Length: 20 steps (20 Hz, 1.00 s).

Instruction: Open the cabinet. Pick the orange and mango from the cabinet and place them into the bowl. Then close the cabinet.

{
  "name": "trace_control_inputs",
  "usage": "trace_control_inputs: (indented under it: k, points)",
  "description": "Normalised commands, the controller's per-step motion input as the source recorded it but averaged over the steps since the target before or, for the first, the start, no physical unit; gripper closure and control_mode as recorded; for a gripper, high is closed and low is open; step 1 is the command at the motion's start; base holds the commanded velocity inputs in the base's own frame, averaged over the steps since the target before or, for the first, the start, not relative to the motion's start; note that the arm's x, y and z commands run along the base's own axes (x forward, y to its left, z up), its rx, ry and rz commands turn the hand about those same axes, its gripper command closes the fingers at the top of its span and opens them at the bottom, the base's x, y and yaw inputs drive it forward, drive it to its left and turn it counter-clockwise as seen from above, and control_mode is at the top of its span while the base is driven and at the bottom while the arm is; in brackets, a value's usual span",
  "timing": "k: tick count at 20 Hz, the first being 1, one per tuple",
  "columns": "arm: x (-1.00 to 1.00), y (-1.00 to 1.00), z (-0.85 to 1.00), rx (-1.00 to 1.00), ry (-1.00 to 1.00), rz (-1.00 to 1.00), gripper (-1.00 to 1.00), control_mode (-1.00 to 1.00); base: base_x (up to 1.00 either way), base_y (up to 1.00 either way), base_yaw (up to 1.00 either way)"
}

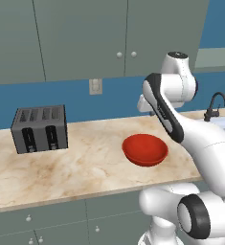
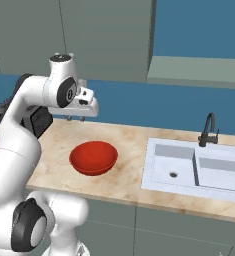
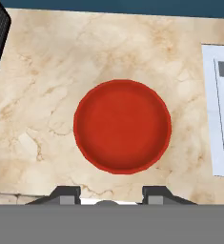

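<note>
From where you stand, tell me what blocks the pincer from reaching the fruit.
The cabinet's two doors are both shut, so the orange and mango stay out of sight behind them. The pincer hangs above the empty bowl.

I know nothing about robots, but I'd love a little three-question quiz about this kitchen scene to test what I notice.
1. True or false: the grey-green upper wall cabinet has both tall doors shut.
2. What lies inside the round, shallow, glossy red bowl?
A. an orange
B. a mango
C. nothing
3. Fill in: the dark four-slot toaster stands on the marble counter to the ____ of the bowl, in the left base view.

Key:
1. True.
2. C. The view from the hand, whose pincer is above the bowl, shows bare red.
3. Left.
</note>
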Motion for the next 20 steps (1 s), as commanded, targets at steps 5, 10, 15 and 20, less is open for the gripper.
trace_control_inputs:
  k: [5, 10, 15, 20]
  points:
    - [-0.06, 0.00, 0.00, 0.00, -0.04, 0.00, -1.00, -1.00, 0.00, 0.00, 0.00]
    - [-0.32, 0.00, 0.08, -0.01, -0.33, 0.00, -1.00, -1.00, 0.00, 0.00, 0.00]
    - [-0.36, 0.00, 0.21, -0.01, -0.41, 0.00, -1.00, -1.00, 0.00, 0.00, 0.00]
    - [-0.41, 0.00, 0.38, 0.00, -0.45, 0.00, -1.00, -1.00, 0.00, 0.00, 0.00]
